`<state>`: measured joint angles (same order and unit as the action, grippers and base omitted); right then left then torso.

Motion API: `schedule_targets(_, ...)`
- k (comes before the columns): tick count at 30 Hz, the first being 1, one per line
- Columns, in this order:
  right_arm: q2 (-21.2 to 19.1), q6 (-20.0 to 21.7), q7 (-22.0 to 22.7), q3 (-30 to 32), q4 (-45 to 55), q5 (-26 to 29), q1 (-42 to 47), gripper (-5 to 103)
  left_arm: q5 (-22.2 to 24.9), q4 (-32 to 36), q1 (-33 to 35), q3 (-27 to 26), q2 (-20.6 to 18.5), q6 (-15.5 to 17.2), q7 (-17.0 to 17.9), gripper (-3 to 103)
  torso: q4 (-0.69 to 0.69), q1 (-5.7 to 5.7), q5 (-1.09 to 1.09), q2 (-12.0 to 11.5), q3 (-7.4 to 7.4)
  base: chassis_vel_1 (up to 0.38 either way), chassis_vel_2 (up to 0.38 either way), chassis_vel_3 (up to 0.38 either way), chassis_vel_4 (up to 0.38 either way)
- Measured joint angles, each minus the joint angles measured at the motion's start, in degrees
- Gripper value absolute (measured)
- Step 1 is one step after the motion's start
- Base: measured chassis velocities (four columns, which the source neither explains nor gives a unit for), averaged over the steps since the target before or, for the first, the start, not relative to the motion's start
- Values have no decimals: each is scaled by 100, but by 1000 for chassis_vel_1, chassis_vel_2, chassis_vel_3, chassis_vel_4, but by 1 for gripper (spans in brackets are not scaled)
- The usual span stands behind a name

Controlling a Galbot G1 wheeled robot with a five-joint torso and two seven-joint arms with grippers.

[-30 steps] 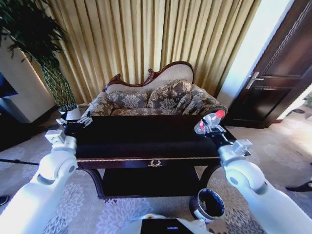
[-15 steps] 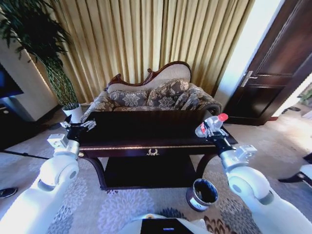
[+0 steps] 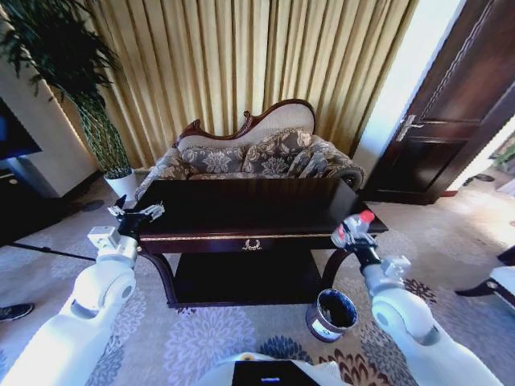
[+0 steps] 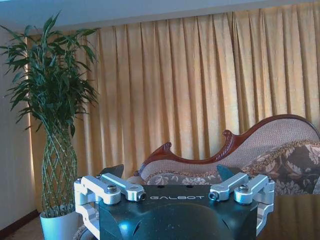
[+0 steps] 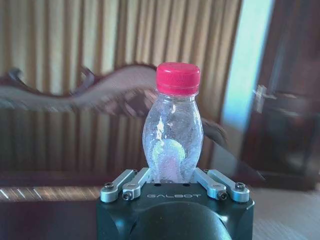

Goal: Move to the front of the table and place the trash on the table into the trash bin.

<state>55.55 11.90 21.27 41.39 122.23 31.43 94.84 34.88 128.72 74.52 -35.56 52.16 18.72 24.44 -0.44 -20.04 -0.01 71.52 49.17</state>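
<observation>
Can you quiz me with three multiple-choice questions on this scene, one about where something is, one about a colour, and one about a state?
1. Where is the small round dark trash bin?
A. On the table
B. On the carpet by the table's front right leg
C. On the sofa

2. What colour is the cap of the clear plastic bottle?
A. Blue
B. White
C. Red

3. What state is the right gripper in?
A. Shut on the bottle
B. Open, holding nothing
C. Resting inside the bin

Answers: 1 B, the bin stands on the floor beside the dark glossy wooden table. 2 C, the right wrist view shows a red cap. 3 A, the fingers clasp the bottle's middle.
</observation>
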Motion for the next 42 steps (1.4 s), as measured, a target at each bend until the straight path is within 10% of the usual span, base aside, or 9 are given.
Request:
schedule_targets(24, 789, -733, -60, -1117, -5548, -1615, -2316, 18, -181, 343, 448, -346, 170, -102, -43, 100, 1, 1, 0, 1, 1, 0, 0, 0, 0)
schedule_targets(42, 856, -738, -41, -1049, -5406, -1486, -2228, 83, -249, 471, 458, -261, 157, -56, -38, 100, 1, 1, 0, 1, 0, 0, 0, 0, 0)
